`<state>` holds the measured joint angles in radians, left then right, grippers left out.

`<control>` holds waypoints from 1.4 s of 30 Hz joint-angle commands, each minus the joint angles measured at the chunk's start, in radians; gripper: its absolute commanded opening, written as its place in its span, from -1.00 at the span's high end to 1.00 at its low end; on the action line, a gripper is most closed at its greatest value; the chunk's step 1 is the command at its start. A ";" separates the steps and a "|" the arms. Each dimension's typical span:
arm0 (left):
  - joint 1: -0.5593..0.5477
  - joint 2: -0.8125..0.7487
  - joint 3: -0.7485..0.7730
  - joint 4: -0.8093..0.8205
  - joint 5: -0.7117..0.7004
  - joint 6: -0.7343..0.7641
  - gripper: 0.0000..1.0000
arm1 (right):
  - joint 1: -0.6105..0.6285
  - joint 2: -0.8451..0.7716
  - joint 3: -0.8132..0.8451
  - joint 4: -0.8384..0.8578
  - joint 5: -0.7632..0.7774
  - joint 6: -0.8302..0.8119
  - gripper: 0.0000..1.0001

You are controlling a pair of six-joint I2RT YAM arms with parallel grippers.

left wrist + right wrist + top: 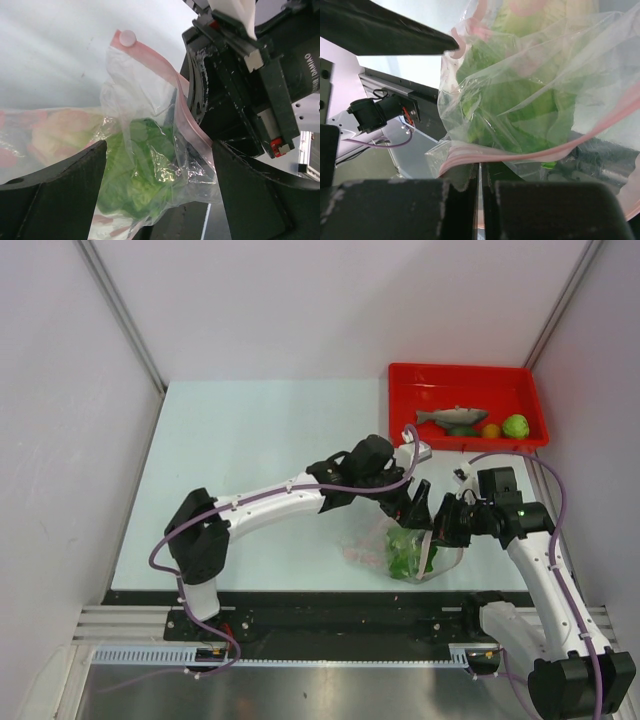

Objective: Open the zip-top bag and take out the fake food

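Note:
The zip-top bag is lifted over the table's near right part, with the leafy green fake food inside it. My right gripper is shut on the bag's pink zip strip, and the lettuce piece hangs just beyond it. My left gripper is open. Its two fingers stand wide on either side of the bag and lettuce, not pressing them. A grey fish, an orange fruit and a light green fruit lie in the red tray.
The red tray sits at the table's far right corner. White walls close in the table on the left, back and right. The metal rail holding the arm bases runs along the near edge, right below the bag.

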<state>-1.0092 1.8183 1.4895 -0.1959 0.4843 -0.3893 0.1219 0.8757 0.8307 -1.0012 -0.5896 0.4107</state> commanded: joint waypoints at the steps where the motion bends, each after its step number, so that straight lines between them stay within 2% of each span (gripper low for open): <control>1: -0.011 -0.050 -0.015 0.064 0.047 -0.033 -0.79 | 0.004 -0.017 0.005 0.027 -0.026 0.010 0.94; 8: -0.012 0.019 0.075 -0.005 0.011 -0.040 -0.78 | 0.004 -0.018 0.005 0.024 -0.033 0.016 0.93; 10: -0.011 0.050 0.109 -0.062 -0.001 -0.037 -0.61 | 0.004 -0.023 0.005 0.016 -0.035 0.019 0.90; 11: -0.009 0.059 0.120 -0.077 -0.004 -0.034 -0.48 | 0.004 -0.032 0.005 0.004 -0.036 0.026 0.89; 12: -0.006 0.065 0.127 -0.097 -0.009 -0.036 -0.04 | 0.004 -0.037 0.005 0.000 -0.033 0.037 0.88; 14: -0.002 0.064 0.118 -0.086 -0.012 -0.037 0.29 | 0.004 -0.052 0.005 -0.026 -0.023 0.054 0.73; 15: 0.001 0.059 0.114 -0.089 -0.025 -0.027 0.53 | 0.004 -0.066 0.005 -0.042 -0.012 0.072 0.63; 18: 0.009 0.045 0.110 -0.086 -0.039 -0.014 0.93 | 0.004 -0.084 0.005 -0.085 0.013 0.098 0.59; 19: 0.011 0.045 0.112 -0.086 -0.036 -0.014 0.99 | 0.002 -0.089 0.005 -0.097 0.033 0.105 0.43; 21: 0.017 0.050 0.124 -0.094 -0.032 -0.010 1.00 | -0.005 -0.093 0.007 -0.117 0.062 0.122 0.17; 22: 0.017 0.050 0.124 -0.096 -0.033 -0.008 1.00 | -0.013 -0.089 0.013 -0.163 0.130 0.132 0.10; 26: 0.018 0.039 0.127 -0.102 -0.036 -0.002 1.00 | -0.112 -0.078 0.021 -0.240 0.200 0.114 -0.06; 28: 0.018 0.039 0.130 -0.108 -0.036 0.003 0.99 | -0.213 -0.080 0.025 -0.247 0.147 0.074 -0.09; 31: 0.018 0.049 0.143 -0.123 -0.035 0.009 1.00 | -0.269 -0.067 0.034 -0.247 0.071 0.047 -0.08; 36: 0.018 0.056 0.158 -0.117 -0.021 -0.003 1.00 | -0.229 -0.040 0.035 -0.136 0.053 0.053 -0.08; 42: 0.017 0.062 0.173 -0.092 -0.001 -0.026 1.00 | -0.093 0.054 0.010 -0.004 0.132 0.073 -0.05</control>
<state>-0.9905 1.8797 1.6012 -0.3164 0.4675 -0.4103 -0.0402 0.8871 0.8276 -1.1141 -0.4942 0.4778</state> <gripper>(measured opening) 0.003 0.546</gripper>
